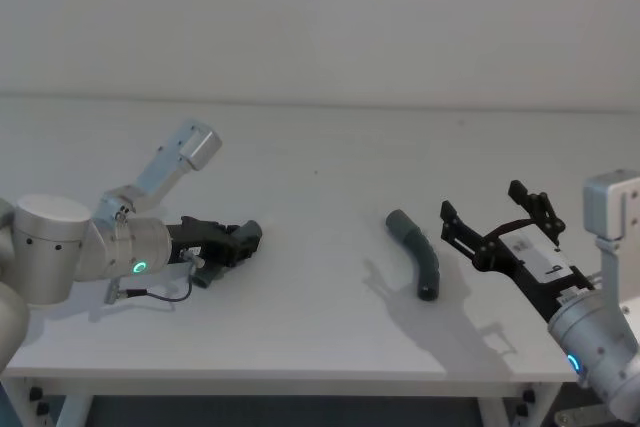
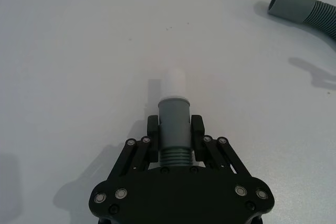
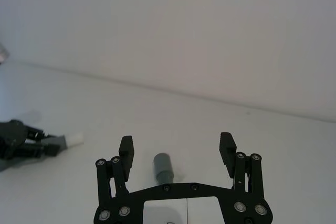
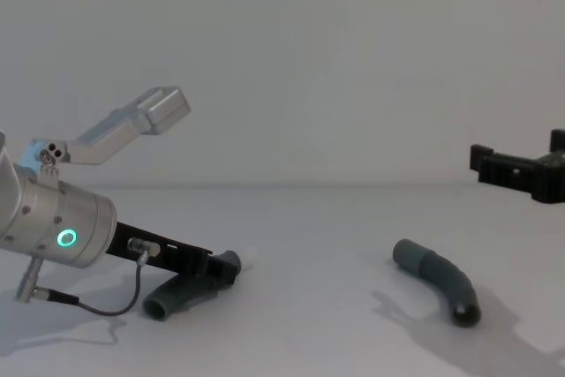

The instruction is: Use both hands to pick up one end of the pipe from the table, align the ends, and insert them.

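My left gripper (image 2: 173,132) is shut on the smooth grey cuff of one pipe (image 2: 173,124) piece, whose narrower whitish tip (image 2: 173,83) sticks out forward. This left gripper (image 1: 240,239) sits low over the white table (image 1: 320,147) at the left. The held piece's ribbed tail (image 4: 177,293) trails down to the surface. The other pipe (image 1: 415,252) piece lies curved right of centre, its plain wider cuff (image 3: 163,166) pointing up-table. My right gripper (image 1: 482,202) hovers open just right of it and above it. Its fingers (image 3: 126,148) point toward that cuff without touching.
A pale wall (image 1: 320,17) stands behind the table's far edge. The table's front edge (image 1: 300,375) runs close below both arms. A thin cable (image 4: 97,306) loops under the left wrist.
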